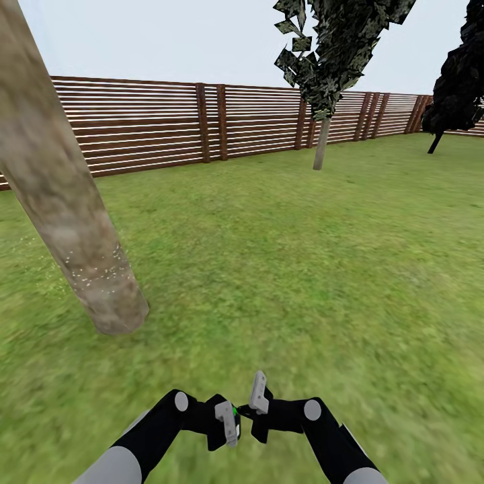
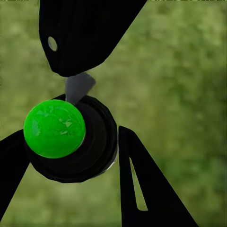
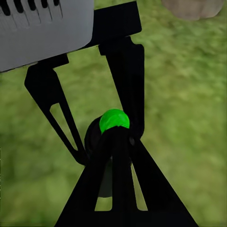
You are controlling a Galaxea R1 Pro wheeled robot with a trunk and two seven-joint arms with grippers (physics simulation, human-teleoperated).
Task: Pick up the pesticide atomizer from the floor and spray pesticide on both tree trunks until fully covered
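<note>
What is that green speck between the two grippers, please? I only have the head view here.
Observer: In the left wrist view it is a round green cap on top of the black atomizer.
Operator: Thank you. Which gripper has hold of it?
Observer: The left gripper is shut on it, with a finger on either side of the black body.
Operator: And the right one?
Observer: In the right wrist view, the right gripper has its two fingertips drawn together right beside the green cap, pointing at it.
</note>
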